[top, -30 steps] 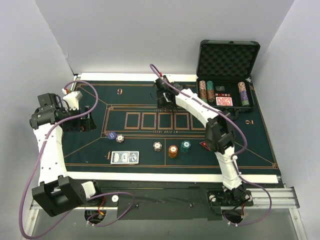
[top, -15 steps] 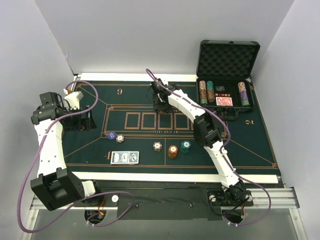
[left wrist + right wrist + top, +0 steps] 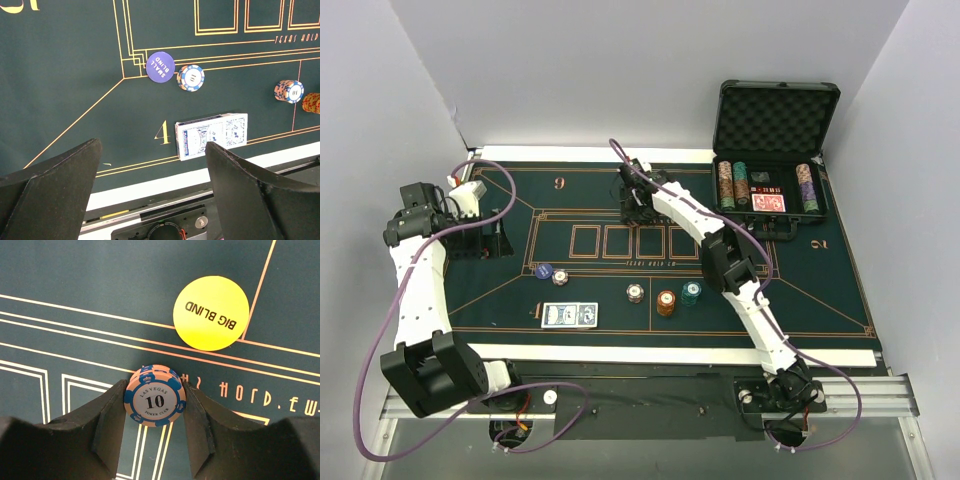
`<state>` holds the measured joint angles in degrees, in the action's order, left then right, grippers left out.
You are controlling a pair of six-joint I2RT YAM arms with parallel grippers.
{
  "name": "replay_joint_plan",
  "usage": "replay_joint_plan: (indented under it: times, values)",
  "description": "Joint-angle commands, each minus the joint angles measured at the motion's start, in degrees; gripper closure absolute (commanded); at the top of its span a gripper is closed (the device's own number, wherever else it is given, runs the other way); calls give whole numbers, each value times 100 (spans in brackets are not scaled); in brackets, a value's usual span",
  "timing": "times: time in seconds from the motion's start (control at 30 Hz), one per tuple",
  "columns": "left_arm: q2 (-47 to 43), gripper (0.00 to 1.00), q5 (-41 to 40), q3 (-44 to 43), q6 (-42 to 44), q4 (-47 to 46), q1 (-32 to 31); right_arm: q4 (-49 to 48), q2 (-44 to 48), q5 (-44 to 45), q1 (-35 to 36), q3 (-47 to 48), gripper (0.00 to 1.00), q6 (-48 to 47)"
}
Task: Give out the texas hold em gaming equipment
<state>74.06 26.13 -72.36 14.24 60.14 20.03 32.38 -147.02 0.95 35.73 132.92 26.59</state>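
We see the right gripper [image 3: 154, 390] clamped on orange-blue chips [image 3: 155, 402] over the felt [image 3: 75, 270], yellow big-blind button [image 3: 211, 313] at one o'clock, probably that seat's stake. The left gripper [image 3: 152, 145] hangs wide and empty, blue-backed cards [image 3: 211, 135] at three o'clock, likely waiting.
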Motion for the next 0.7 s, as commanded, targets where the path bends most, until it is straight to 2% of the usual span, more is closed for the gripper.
replay_joint_plan:
  times: [0.0, 0.03, 0.1, 0.17, 0.33, 0.4, 0.57, 0.67]
  values:
    - [38, 4, 173, -173, 61, -204, 36, -4, -178, -42, 40, 295, 56, 110]
    - [38, 4, 164, -165, 35, -213, 27, -4, -195, -42, 57, 313, 47, 118]
    - [47, 4, 147, -156, 18, -222, 36, -21, -213, -42, 66, 313, 38, 127]
    - [29, 4, 147, -121, 17, -222, 27, -30, -213, -42, 92, 313, 34, 154]
    - [-58, 4, 147, -77, 9, -204, 36, -13, 41, 36, 119, 147, 32, 189]
    - [-102, 4, 129, -94, 0, -161, 36, -4, 409, 159, 128, -64, 31, 180]
    - [-234, 4, 138, -165, -53, -46, 36, 5, 1367, 502, 171, -1090, 27, 136]
    - [-287, 4, 156, -147, -88, -2, 45, 14, 2078, 809, 399, -1811, 19, 49]
